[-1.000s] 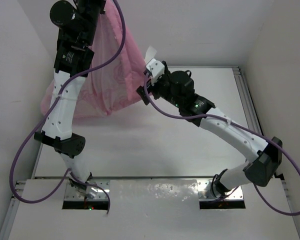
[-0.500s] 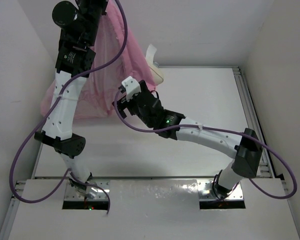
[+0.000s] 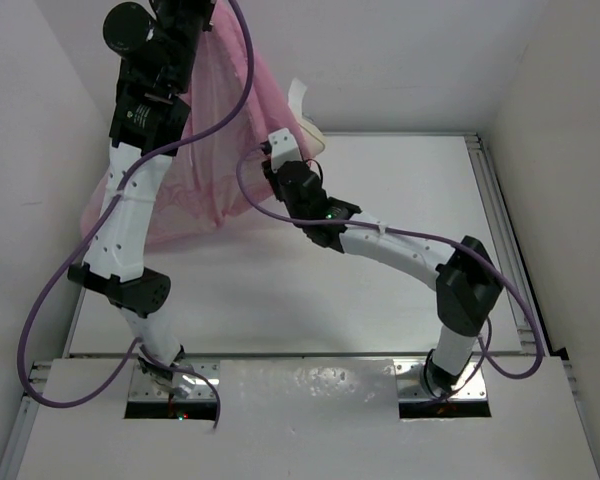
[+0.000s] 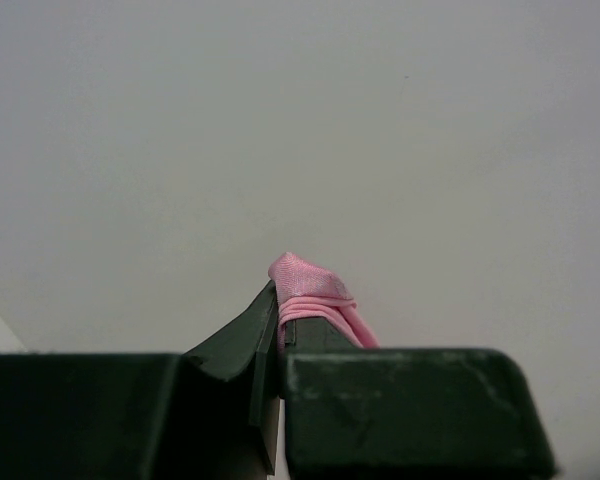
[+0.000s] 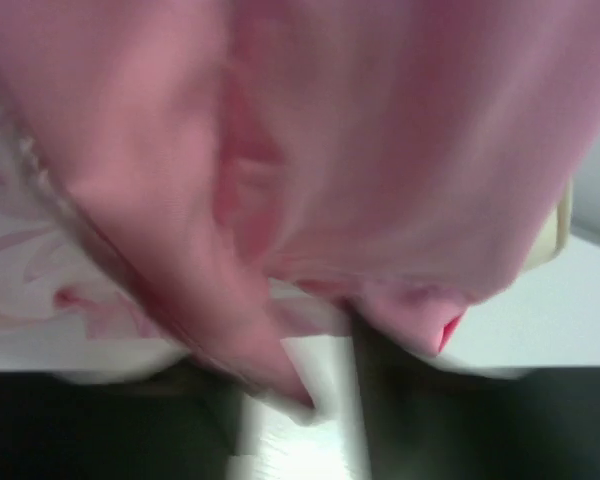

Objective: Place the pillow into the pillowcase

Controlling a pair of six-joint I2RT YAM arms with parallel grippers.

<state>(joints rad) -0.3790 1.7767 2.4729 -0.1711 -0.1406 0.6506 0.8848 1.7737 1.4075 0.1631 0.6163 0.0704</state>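
The pink satin pillowcase (image 3: 220, 150) hangs from the top left down to the table's back left. My left gripper (image 4: 280, 300) is shut on a bunched fold of the pillowcase (image 4: 305, 280), high up against the wall. A cream corner of the pillow (image 3: 313, 135) and its white tag (image 3: 302, 100) stick out at the cloth's right edge; the rest is hidden. My right gripper (image 3: 276, 150) is at that edge. In the blurred right wrist view, pink cloth (image 5: 380, 130) drapes over my right gripper (image 5: 300, 400). A fold dips into the narrow gap between the jaws.
The white table (image 3: 280, 290) spreads out below the arms, with white walls at the left, back and right. A metal rail (image 3: 500, 220) runs along the table's right side. The right arm stretches diagonally across the middle of the table.
The right arm swung left and down, then back up to the pillowcase's right edge. Its jaws have narrowed. The left arm has held still with the pillowcase.
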